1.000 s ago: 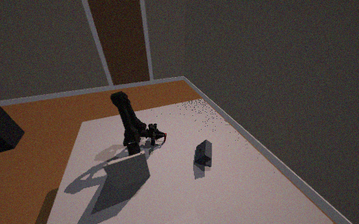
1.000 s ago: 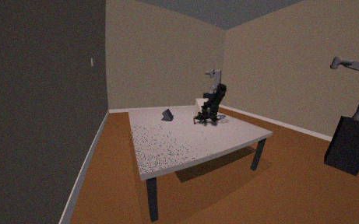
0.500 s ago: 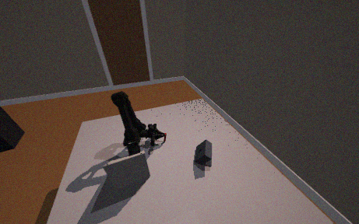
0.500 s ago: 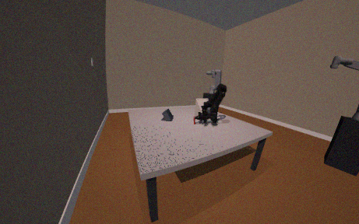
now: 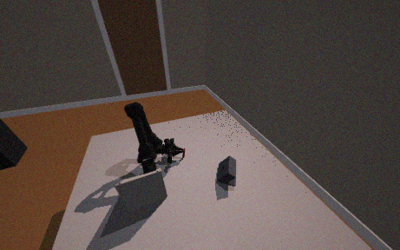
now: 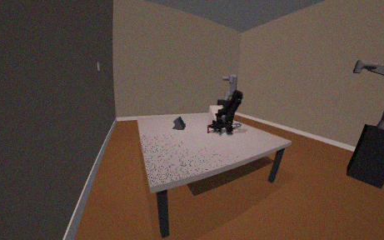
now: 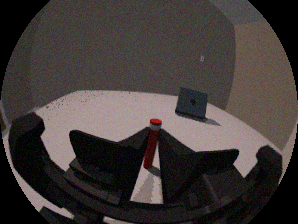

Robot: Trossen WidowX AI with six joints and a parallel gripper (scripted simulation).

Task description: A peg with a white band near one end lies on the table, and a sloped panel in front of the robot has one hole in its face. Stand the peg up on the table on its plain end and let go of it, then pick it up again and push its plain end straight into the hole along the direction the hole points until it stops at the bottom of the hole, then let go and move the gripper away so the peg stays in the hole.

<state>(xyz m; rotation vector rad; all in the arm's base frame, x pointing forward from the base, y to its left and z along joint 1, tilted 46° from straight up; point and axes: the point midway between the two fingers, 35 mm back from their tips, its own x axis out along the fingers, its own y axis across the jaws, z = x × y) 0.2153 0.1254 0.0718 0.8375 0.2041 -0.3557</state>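
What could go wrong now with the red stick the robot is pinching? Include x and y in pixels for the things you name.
The gripper (image 5: 183, 151) (image 6: 208, 126) (image 7: 154, 131) pinches the red stick (image 6: 207, 130) (image 7: 151, 145) near its white-banded top. If its bottom isn't flat on the table (image 5: 246, 217) (image 6: 178, 143) (image 7: 120, 112), it might tip over when let go. Later, the stick could miss the small dark hole (image 7: 193, 102) in the sloped block and bump its face.
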